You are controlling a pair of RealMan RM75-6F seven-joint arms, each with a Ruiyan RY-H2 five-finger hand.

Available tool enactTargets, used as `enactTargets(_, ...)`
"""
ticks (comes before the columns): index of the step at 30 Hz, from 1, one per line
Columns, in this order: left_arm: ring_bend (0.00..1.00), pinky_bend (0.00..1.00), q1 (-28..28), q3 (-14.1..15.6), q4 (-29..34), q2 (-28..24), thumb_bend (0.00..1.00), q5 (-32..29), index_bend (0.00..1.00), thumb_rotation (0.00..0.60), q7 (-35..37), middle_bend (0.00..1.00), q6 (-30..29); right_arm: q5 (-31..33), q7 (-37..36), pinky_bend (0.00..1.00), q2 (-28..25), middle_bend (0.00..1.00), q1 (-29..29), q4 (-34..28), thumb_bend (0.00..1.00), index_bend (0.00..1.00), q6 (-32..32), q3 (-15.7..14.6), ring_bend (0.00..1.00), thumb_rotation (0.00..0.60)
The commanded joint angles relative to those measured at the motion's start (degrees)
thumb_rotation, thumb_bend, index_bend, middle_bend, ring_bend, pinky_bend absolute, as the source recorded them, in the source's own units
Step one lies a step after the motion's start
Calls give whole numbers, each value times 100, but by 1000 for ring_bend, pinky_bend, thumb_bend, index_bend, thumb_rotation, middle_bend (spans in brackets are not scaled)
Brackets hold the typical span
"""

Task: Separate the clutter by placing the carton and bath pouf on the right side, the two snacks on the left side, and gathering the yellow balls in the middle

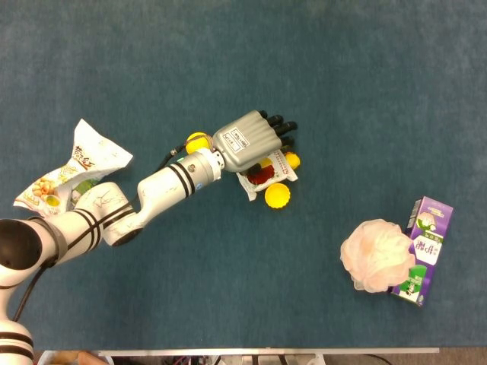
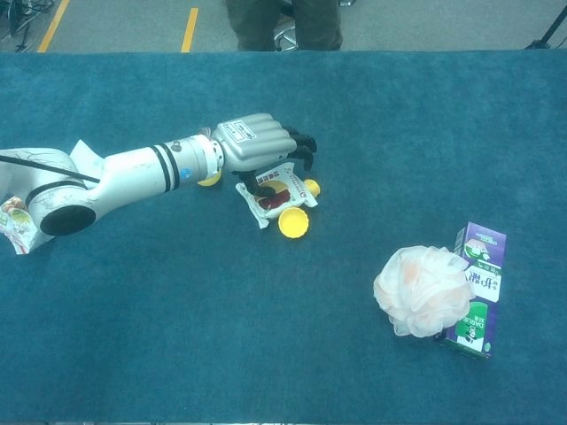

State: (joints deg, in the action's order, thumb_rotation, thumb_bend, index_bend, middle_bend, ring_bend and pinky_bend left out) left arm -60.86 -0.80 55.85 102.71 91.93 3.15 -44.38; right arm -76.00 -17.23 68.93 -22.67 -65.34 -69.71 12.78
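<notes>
The robot's left hand (image 1: pixel 251 139) hangs palm-down over the far-left end of a small red-and-white snack packet (image 1: pixel 262 174) near the middle of the blue-covered table (image 1: pixel 304 68), its dark fingers (image 1: pixel 281 129) curled downward past the packet's far edge; whether they grip or merely touch the packet cannot be told from either view. 3 yellow balls lie around that packet: 1 ball (image 1: pixel 277 195) touching its near edge, a smaller ball (image 1: pixel 292 160) just beside its right end, and a third ball (image 1: pixel 197 141) to its left, partly hidden behind the wrist. In the chest view the hand (image 2: pixel 257 146) sits above the packet (image 2: pixel 270 197), with the nearest ball (image 2: pixel 293 222) in front of it and the small one (image 2: pixel 311 187) at its right corner. Well to the packet's left, at the table's left edge, lies a larger snack bag (image 1: pixel 72 169) printed with nuts, partly under the left arm. Well to the packet's right and nearer the camera, a pale pink bath pouf (image 1: pixel 378 255) rests against a purple and green carton (image 1: pixel 423 250), which lies on the pouf's right side. The right hand appears in neither view
</notes>
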Motion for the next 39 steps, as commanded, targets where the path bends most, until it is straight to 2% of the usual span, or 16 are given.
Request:
enactTargets(1,186,366,22,71,3,-70,250,54,279,600,-164,147,-38,-14,-11,307,25,255,-2,22,0,108,16,-13,222,600)
enactTargets(4,176,366,26,85,72,-142,250,56,279,600,-322,139,-44,-12,-24,307,53,255,-8,55,0,108,40,-16,222,600)
enactTargets(9,147,366,-16,26,532,-409,250,-108,259,600,-724,95,181,-17,-94,306,118,255,-19,141,0,108,73,-18,222,600)
enactTargets(13,119,366,-49,-22,1054,-712,250,-348,194,600,-1295,53,478,-38,-153,307,157,255,-19,202,0,108,78,-26,222,600)
enactTargets(19,96,366,-68,-173,1662,-1011,241,-858,93,600,-2249,8,760,-63,-216,306,202,255,-19,259,0,108,85,-38,222,600)
enactTargets(26,54,359,-189,-317,2119,-1220,202,-1759,3,600,-3179,0,1135,-76,-262,306,254,255,-23,319,0,108,98,-43,222,600)
enactTargets(32,55,359,-282,-160,2341,-1358,200,-2711,0,600,-3931,0,1255,-83,-319,306,281,255,1,383,0,108,113,-66,222,600)
enactTargets(39,55,361,-462,211,2600,-1463,200,-3676,0,600,-4627,0,1122,-90,-413,307,329,255,3,500,0,108,148,-76,222,600)
